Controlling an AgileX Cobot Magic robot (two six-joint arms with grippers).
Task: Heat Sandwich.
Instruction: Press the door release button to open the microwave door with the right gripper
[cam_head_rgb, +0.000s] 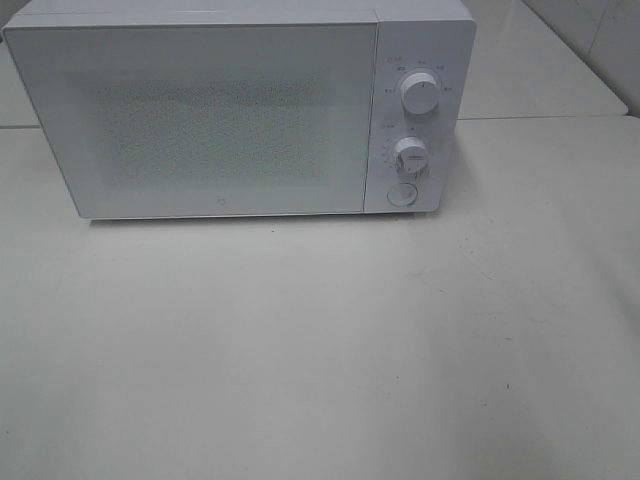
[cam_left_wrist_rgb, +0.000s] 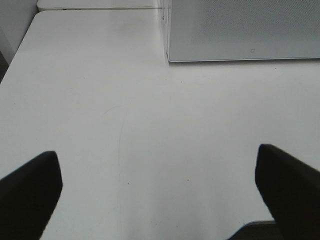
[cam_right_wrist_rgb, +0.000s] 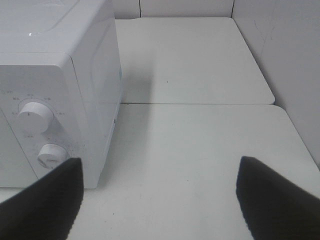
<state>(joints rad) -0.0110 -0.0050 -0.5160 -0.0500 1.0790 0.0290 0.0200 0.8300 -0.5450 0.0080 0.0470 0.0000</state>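
Note:
A white microwave (cam_head_rgb: 200, 110) stands at the back of the table with its door shut. Two round knobs (cam_head_rgb: 420, 92) and a round button sit on its right-hand panel. The sandwich is out of view. My left gripper (cam_left_wrist_rgb: 160, 190) hangs open over bare tabletop, near the microwave's front left corner (cam_left_wrist_rgb: 167, 57). My right gripper (cam_right_wrist_rgb: 160, 195) is open too, just right of the microwave's knob panel (cam_right_wrist_rgb: 35, 117). Neither gripper holds anything, and neither shows in the exterior high view.
The white table (cam_head_rgb: 320, 350) stretches in front of the microwave. A second table (cam_right_wrist_rgb: 190, 60) butts up behind it, with a seam between them. A wall (cam_right_wrist_rgb: 280, 50) rises at the far right.

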